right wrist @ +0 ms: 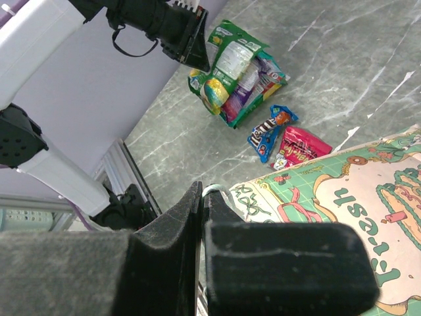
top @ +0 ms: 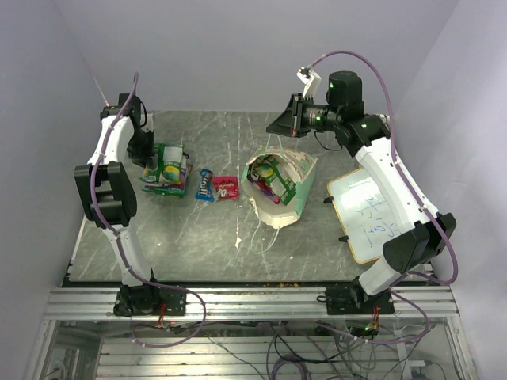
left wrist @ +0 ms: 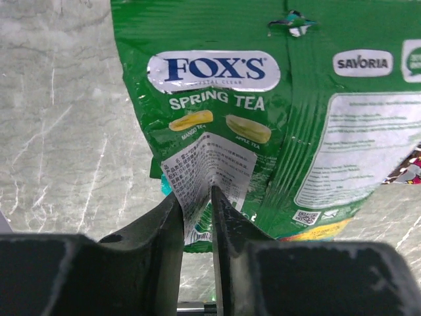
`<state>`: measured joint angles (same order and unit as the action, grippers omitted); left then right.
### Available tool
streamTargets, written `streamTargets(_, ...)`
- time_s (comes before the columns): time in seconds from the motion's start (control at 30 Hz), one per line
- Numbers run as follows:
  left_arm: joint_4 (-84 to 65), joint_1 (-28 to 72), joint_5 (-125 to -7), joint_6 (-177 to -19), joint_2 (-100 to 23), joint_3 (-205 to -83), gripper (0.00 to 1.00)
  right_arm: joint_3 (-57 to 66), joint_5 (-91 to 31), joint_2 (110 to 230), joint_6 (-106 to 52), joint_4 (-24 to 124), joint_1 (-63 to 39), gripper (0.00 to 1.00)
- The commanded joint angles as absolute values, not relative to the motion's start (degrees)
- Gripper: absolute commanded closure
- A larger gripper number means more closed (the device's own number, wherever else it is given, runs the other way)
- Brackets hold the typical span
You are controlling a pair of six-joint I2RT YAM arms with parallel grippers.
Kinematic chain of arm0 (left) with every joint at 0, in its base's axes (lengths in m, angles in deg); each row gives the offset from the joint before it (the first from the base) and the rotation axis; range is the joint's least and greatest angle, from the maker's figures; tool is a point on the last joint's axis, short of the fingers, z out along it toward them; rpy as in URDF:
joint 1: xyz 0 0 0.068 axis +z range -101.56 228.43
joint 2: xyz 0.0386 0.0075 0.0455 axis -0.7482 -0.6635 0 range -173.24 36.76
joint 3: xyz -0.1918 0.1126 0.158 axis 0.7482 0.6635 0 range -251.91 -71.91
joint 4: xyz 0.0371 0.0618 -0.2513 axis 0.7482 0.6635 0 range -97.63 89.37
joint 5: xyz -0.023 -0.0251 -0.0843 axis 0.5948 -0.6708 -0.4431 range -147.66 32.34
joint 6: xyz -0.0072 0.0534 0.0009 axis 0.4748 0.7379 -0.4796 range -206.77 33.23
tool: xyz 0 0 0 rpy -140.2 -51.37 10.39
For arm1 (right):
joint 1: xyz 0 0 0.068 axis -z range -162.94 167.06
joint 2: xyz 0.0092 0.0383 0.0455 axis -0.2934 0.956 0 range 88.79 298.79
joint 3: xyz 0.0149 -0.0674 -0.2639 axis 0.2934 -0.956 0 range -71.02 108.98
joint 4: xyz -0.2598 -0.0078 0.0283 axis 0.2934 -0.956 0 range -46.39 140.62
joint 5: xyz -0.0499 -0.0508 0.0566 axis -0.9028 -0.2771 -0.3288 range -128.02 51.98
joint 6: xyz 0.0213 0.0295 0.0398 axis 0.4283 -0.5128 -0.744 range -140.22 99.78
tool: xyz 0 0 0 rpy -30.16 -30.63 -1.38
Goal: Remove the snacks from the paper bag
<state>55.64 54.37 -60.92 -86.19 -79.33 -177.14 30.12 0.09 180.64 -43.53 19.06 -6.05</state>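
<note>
The paper bag (top: pixel 295 194) lies tilted at mid table, mouth toward the left, with green and purple packets (top: pixel 273 179) showing inside. My right gripper (top: pixel 290 120) is above its far edge, shut on a white string handle (right wrist: pixel 215 191); the bag's printed side (right wrist: pixel 342 197) shows at the lower right of the right wrist view. My left gripper (left wrist: pixel 196 192) is slightly open at the edge of a green Fox's Spring Tea bag (left wrist: pixel 217 99), which lies with other green bags (top: pixel 166 170) at the left. A blue bar (top: pixel 206 186) and a small red packet (top: pixel 226 188) lie between the pile and the bag.
A wood-framed whiteboard (top: pixel 364 214) lies at the right, close to the right arm. A loose string handle (top: pixel 265 233) trails in front of the bag. Purple walls enclose the table on three sides. A metal rail (top: pixel 245 301) runs along the near edge.
</note>
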Motion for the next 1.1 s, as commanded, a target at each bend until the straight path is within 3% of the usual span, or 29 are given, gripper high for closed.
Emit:
streamTargets(0.0,54.18,54.9,-59.11,-87.3,-78.68,-175.82,0.66,32.19,-0.13,180.35,-42.97,19.5,-6.28,1.0)
streamTargets(0.4,52.41,54.93,-53.2,-90.29,-73.23,-176.98,0.44,32.3,0.17,180.69,-43.37,19.72,-6.23,1.0)
streamTargets(0.6,49.62,54.91,-49.86,-94.95,-66.03,-175.84,0.24,32.67,0.09,180.88,-43.42,19.73,-6.27,1.0)
streamTargets(0.8,42.77,50.8,-54.81,-103.5,-55.17,-166.78,0.25,34.89,-3.0,181.7,-42.23,18.04,-6.22,1.0)
streamTargets(1.07,31.01,27.54,-56.67,-119.75,-42.95,-155.18,0.31,36.57,-5.92,182.88,-43.79,17.52,-3.35,1.0)
